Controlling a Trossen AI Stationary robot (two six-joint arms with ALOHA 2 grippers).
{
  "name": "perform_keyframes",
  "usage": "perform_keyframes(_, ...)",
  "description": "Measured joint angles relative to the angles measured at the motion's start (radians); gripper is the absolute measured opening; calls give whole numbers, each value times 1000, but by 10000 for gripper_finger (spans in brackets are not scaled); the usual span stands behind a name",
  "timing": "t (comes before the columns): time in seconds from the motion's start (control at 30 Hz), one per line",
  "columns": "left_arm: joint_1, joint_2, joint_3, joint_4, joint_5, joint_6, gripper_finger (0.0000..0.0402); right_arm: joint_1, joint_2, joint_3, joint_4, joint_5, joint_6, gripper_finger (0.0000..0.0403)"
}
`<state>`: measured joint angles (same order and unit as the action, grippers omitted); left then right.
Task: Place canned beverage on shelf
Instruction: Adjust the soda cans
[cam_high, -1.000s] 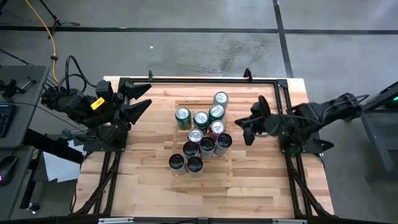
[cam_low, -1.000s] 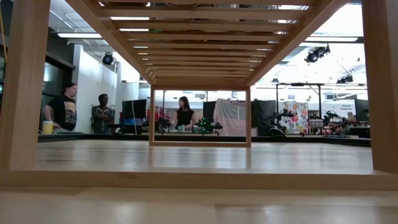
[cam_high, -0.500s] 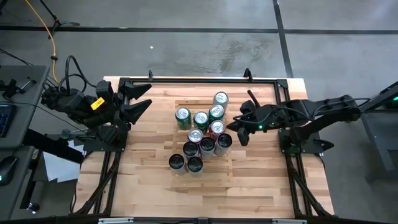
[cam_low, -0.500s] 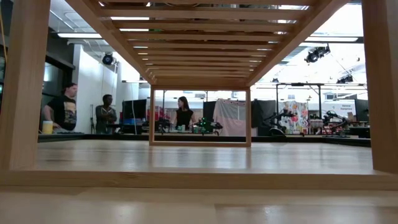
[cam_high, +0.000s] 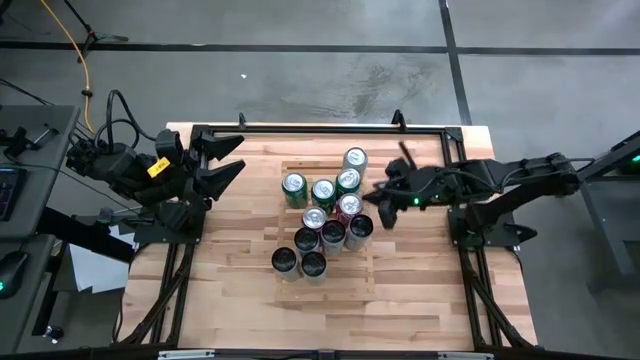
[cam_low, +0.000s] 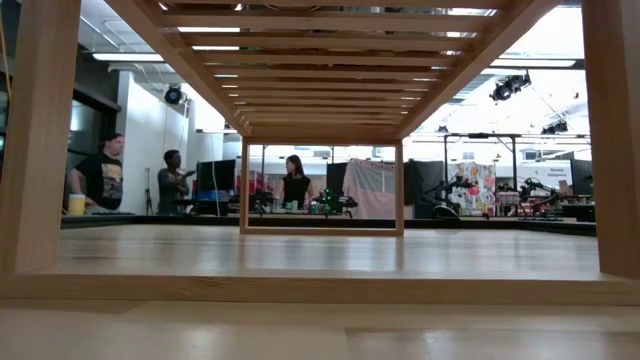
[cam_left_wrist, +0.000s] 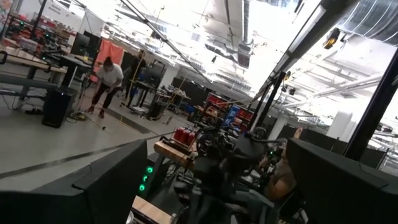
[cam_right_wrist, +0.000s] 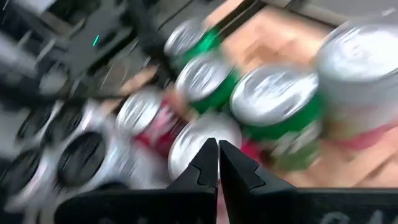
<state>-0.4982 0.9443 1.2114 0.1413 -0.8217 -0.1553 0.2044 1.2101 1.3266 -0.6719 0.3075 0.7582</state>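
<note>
The right gripper (cam_high: 378, 205) hangs over the shelf's right side, just beside a red can (cam_high: 348, 206) and the dark can (cam_high: 360, 227); in the right wrist view its two dark fingers (cam_right_wrist: 205, 163) are pressed together tip to tip, clenched on nothing, with a silver can top right below them. Whether they touch that can cannot be told. The cans (cam_high: 322, 192) stand upright in a tight cluster on the shelf (cam_high: 300, 165), a rack of pale slats lying in the middle of the butcher-block table (cam_high: 230, 280): green ones toward the far side, two red ones in the middle, dark ones toward the near edge, most touching their neighbours. The left gripper (cam_high: 228, 158) waits well apart at the table's left edge, its fingers spread wide and empty, pointing toward the cans. From the low view, the shelf's wooden frame (cam_low: 610, 140) and slats fill the foreground, and beyond the tabletop three people (cam_low: 297, 186) are seen in a workshop room with benches and equipment. The left wrist view looks out across the same room, where another person (cam_left_wrist: 107, 78) bends over the floor.
</note>
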Motion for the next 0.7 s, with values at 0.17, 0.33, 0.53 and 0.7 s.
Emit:
perform_keyframes(0.17,0,0,0,-1,1,-19,376,-81,-37,0,34,77,0,0)
perform_keyframes(0.33,0,0,0,-12,30,-27,376,-166,-64,0,43,77,-30,0)
perform_keyframes(0.53,0,0,0,-41,51,-28,376,-226,-80,1,114,68,-86,0)
perform_keyframes(0.7,2,-11,0,-156,56,-52,376,-258,-80,1,169,56,-112,0)
